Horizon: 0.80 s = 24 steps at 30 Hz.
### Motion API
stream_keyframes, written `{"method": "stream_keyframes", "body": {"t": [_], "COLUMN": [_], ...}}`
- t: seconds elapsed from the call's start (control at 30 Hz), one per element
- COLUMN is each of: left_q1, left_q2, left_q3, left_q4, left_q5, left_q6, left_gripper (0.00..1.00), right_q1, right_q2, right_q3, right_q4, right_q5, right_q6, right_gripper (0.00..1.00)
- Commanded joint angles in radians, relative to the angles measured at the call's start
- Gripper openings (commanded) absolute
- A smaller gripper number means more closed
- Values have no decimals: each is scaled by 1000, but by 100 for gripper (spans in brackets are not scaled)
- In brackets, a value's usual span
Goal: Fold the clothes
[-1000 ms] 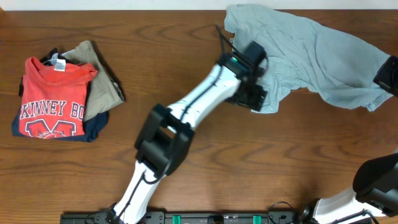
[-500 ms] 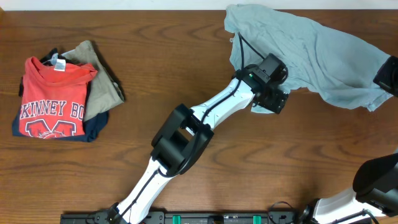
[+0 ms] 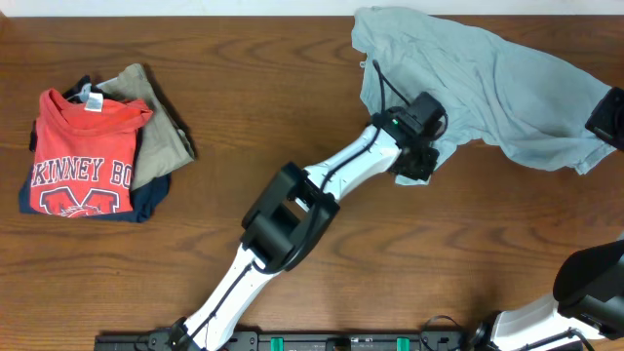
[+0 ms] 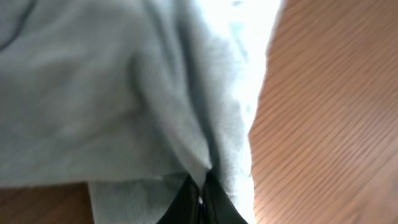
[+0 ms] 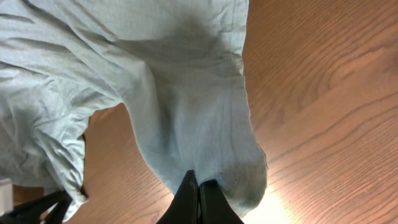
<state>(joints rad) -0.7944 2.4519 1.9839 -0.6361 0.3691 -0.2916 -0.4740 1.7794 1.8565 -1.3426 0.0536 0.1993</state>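
The clothes are one pale blue-grey garment [image 3: 497, 83], lying crumpled at the table's far right. My left gripper [image 3: 417, 166] sits at the garment's lower left edge. In the left wrist view the gripper [image 4: 202, 200] is shut, with a fold of the blue-grey fabric [image 4: 124, 93] pinched between the black fingers. My right gripper [image 3: 603, 122] is at the garment's right end, at the frame's edge. In the right wrist view that gripper [image 5: 198, 194] is shut on a hanging end of the fabric [image 5: 161, 81].
A stack of folded clothes lies at the left: a red T-shirt with white lettering [image 3: 83, 156] on top of a navy piece, and an olive-tan garment [image 3: 156, 127] beside it. The brown wooden table [image 3: 322, 283] stretches between the stack and the arms.
My left gripper moved right along the garment's lower edge and closed on the fabric there. The right gripper and the garment's far end stayed put.
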Motion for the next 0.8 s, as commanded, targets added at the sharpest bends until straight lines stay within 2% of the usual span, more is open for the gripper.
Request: {"method": "stream_keyframes", "body": {"t": [0.0, 0.27, 0.47, 0.57, 0.67, 0.77], "left_q1": [87, 315, 492, 558, 604, 622], "left_q2": [-2, -116, -186, -205, -208, -208], "left_q3": [-2, -2, -3, -3, -3, -3], "left_q4": [-91, -388, -575, -667, -797, -937], "left_q5": [-22, -21, -16, 47, 134, 151], "left_q6": [-21, -1, 96, 147, 204, 290], "left_gripper": [6, 6, 6, 6, 6, 6], "right_q1": [5, 3, -14, -28, -41, -47], "right_q2": [3, 3, 3, 3, 3, 3], "right_q3": [-6, -49, -185, -257, -320, -357], "right_q4": [-1, -23, -31, -31, -28, -32], "right_q5": [11, 77, 133, 153, 153, 153], "right_q6": [-14, 3, 65, 98, 108, 111], "right_gripper": [1, 1, 1, 1, 1, 1]}}
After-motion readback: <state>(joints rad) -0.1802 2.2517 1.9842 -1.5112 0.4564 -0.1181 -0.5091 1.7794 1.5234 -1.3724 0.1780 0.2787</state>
